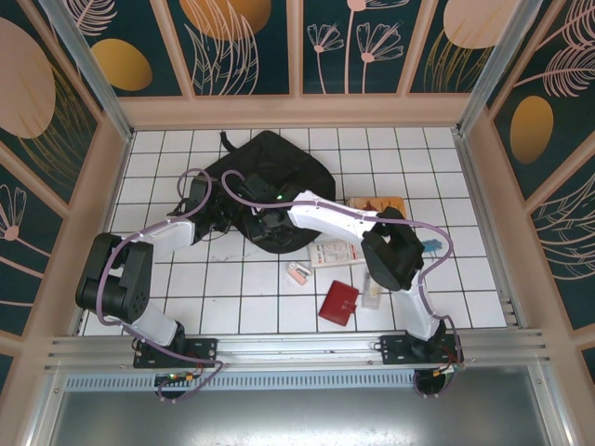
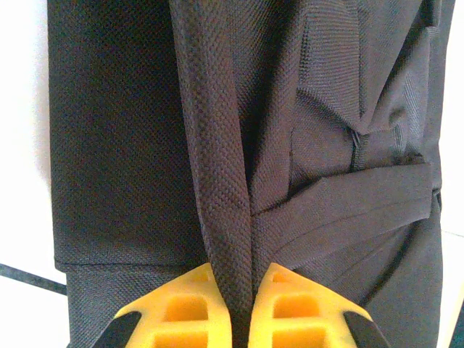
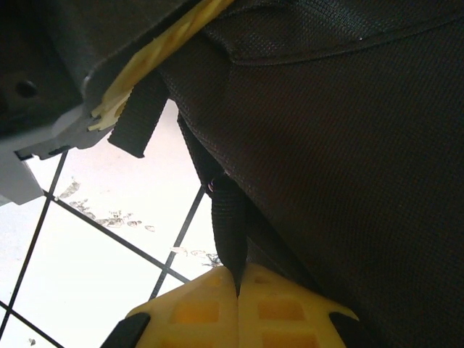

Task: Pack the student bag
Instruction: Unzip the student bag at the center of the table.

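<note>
I am seeing the student bag [image 1: 270, 167] lying flat toward the far middle of the white tiled table [image 1: 232, 307]. I cannot tell whether it is open or whether anything is sitting inside it, because both arms are covering its near edge in the overhead view. Outside it, an orange book [image 1: 376, 203] is lying on the tiles to its right. A white booklet [image 1: 333, 253], a small pink item [image 1: 297, 272] and a flat red case [image 1: 337, 302] are lying nearer to me. The pink item is too small for me to name.

In the right wrist view a grey and yellow shape [image 3: 51, 109] is crowding the top left corner, too blurred and cut off to identify.

The left gripper [image 2: 251, 279] is clenching a raised fold of black fabric [image 2: 217, 181] on the bag, its yellow fingers [image 2: 188, 312] pressing in from both sides. The right gripper [image 3: 238, 279] is clamping a narrow black strap [image 3: 228, 217] hanging at the bag's edge just above the tiles, with the fingers closed tight against it.
</note>
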Controlling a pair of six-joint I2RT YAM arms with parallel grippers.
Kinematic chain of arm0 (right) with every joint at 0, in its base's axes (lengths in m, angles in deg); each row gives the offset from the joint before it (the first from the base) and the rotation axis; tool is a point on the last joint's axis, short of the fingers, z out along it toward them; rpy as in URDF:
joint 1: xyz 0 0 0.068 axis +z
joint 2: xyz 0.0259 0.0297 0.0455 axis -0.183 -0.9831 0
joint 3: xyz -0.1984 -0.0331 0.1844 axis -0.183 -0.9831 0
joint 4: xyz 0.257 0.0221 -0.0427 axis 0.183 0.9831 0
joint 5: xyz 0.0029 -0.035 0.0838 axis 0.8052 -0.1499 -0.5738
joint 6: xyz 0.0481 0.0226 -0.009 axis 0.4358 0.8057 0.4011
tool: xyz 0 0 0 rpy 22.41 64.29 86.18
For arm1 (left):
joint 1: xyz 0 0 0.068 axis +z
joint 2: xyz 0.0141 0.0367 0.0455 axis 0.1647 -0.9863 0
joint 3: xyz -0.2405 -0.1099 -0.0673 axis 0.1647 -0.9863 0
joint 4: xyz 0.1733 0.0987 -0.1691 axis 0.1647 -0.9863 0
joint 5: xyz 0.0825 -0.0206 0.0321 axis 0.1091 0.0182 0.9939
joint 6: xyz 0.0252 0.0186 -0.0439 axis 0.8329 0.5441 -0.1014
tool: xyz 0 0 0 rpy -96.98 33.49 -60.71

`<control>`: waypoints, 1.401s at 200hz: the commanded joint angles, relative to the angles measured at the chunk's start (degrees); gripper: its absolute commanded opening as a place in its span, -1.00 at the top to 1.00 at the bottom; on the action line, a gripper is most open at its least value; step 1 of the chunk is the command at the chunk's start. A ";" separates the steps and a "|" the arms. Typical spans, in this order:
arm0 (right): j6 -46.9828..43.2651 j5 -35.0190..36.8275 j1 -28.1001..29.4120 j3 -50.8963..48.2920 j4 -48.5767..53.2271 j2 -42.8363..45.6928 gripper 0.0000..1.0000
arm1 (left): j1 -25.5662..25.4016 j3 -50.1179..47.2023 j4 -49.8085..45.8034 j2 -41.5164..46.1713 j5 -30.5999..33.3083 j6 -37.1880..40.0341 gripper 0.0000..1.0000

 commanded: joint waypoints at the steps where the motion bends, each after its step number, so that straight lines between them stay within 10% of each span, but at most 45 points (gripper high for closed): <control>1: 0.59 1.85 -0.41 -2.05 1.13 2.69 1.00 | 0.50 -0.43 0.01 1.68 -0.68 0.41 1.00; 213: -0.92 -2.45 -2.03 -23.25 4.69 27.04 1.00 | 2.99 15.52 -17.40 -4.47 9.06 18.95 1.00; 244: 2.81 -6.50 -2.15 -20.35 -0.64 24.54 1.00 | 3.07 20.11 -20.33 -5.02 7.71 20.52 -0.32; 280: 10.20 -10.41 -2.05 -16.17 -8.71 19.08 1.00 | 3.65 26.70 -29.07 -2.52 15.15 26.08 -0.69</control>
